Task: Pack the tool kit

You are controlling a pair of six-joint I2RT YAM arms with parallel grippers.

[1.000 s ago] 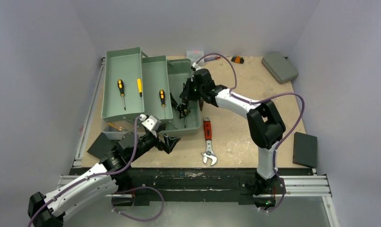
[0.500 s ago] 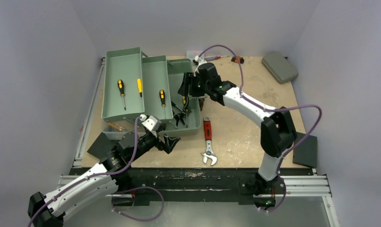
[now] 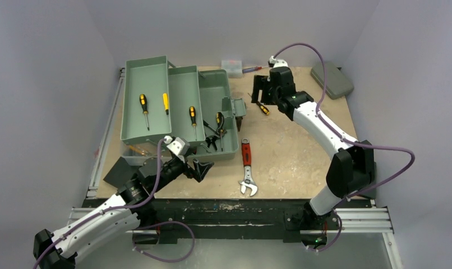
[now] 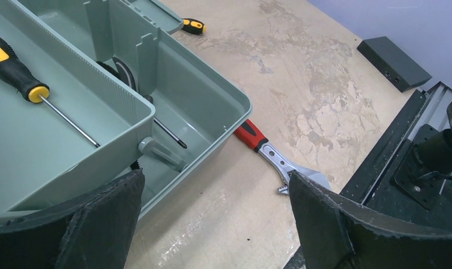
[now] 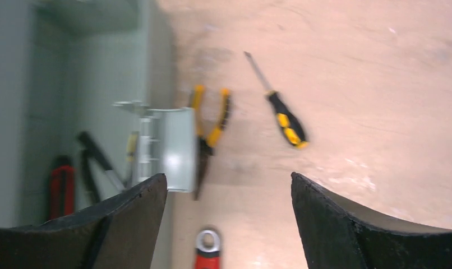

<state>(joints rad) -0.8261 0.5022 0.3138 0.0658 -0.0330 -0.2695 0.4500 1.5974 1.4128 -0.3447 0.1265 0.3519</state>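
The grey-green tool kit [image 3: 215,84] stands open at the left, its two trays [image 3: 147,78] folded out with two yellow-and-black screwdrivers [image 3: 143,106] and a yellow tool in them. More tools [image 3: 218,121] lie in its base. On the table lie a red-handled wrench [image 3: 246,162] [image 4: 268,154], a black-and-yellow screwdriver [image 3: 262,108] [image 5: 285,123] and yellow-handled pliers [image 5: 210,120] beside the box's right wall. My right gripper [image 3: 259,92] [image 5: 228,176] hovers open and empty over that screwdriver. My left gripper [image 3: 204,167] [image 4: 215,174] is open and empty at the box's near corner [image 4: 235,106].
A small flat grey case [image 3: 331,78] lies at the back right and a clear little box [image 3: 232,66] at the back edge. A black block [image 4: 393,56] sits at the right near the rail. A black pad [image 3: 118,172] lies by the box's near left corner.
My right gripper opened over the box's base, left a tool in it, then swung back and right to the loose screwdriver. The left arm has stayed put.
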